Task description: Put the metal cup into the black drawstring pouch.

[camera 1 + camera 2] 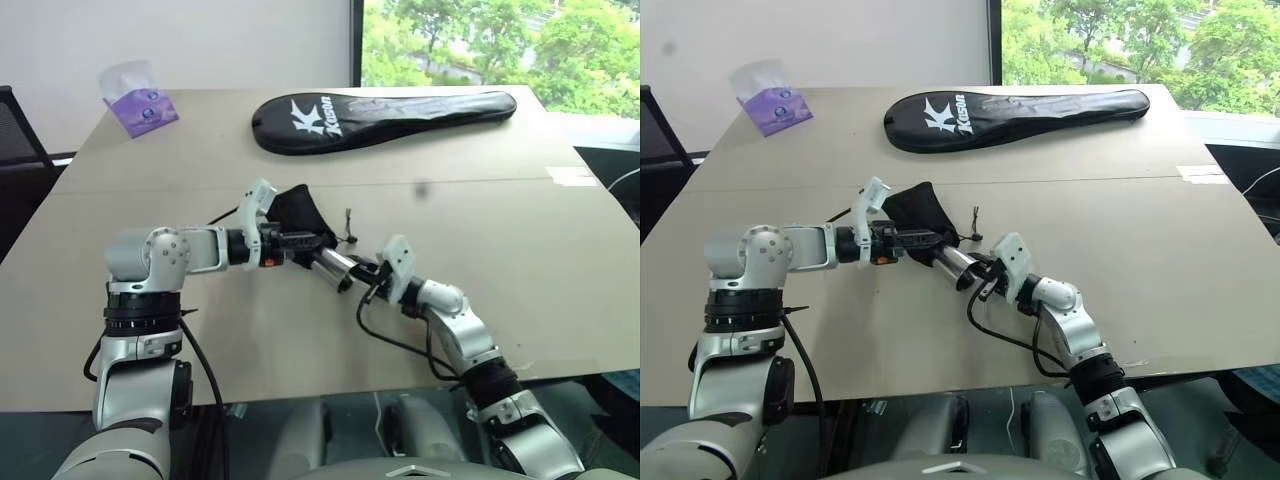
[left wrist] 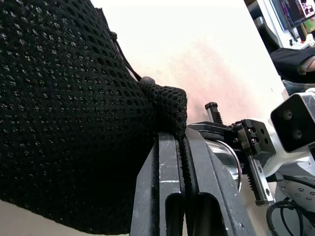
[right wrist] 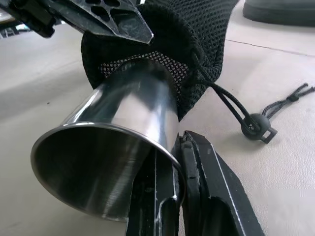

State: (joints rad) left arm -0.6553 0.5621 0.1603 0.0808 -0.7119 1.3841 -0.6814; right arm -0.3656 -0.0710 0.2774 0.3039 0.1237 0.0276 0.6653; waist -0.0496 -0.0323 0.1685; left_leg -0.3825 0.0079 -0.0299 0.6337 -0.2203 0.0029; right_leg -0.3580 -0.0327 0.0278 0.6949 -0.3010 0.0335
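The black drawstring pouch (image 1: 293, 209) hangs just above the table's middle, and my left gripper (image 1: 312, 240) is shut on the edge of its mouth (image 2: 170, 105). The metal cup (image 1: 334, 266) lies on its side, a shiny tapered steel tumbler. My right gripper (image 1: 366, 272) is shut on the cup's wide rim (image 3: 173, 162). The cup's narrow base (image 3: 142, 73) pokes into the pouch's open mouth (image 3: 197, 34), while its wider half stays outside. The drawstring cord with its toggle (image 3: 256, 126) trails onto the table.
A long black racket case (image 1: 385, 118) with white lettering lies at the table's far side. A purple tissue pack (image 1: 140, 105) sits at the far left corner. A strip of tape (image 1: 570, 176) marks the table's right edge.
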